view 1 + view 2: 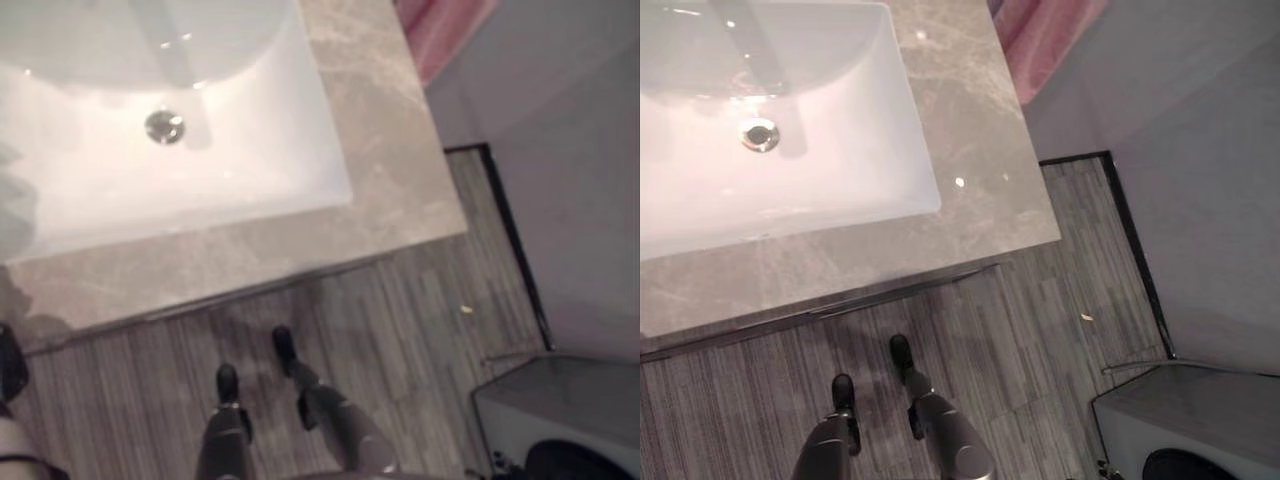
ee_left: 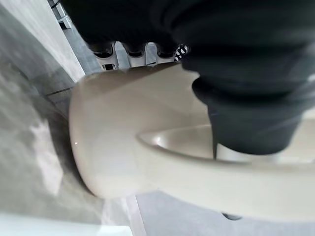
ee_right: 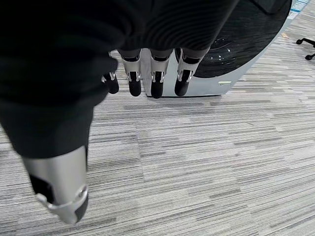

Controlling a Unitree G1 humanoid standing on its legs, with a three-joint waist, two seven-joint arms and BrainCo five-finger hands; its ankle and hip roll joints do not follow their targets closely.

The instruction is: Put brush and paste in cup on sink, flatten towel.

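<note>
A grey marble counter (image 1: 970, 130) rims the white sink (image 1: 790, 180) at ten o'clock; left hand (image 2: 236, 73) is open at a cream cup (image 2: 128, 142); right hand (image 3: 147, 73) hangs relaxed, empty; brush, paste, towel seemingly remain.

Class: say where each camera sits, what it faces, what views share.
Left eye, right eye: on the head, looking down at sink, counter, floor.
Left wrist: on left arm, left hand at a cream cup.
Right wrist: on right arm, open right hand over floor, facing washing machine.
Shared: eye views and right wrist show the washing machine.
</note>
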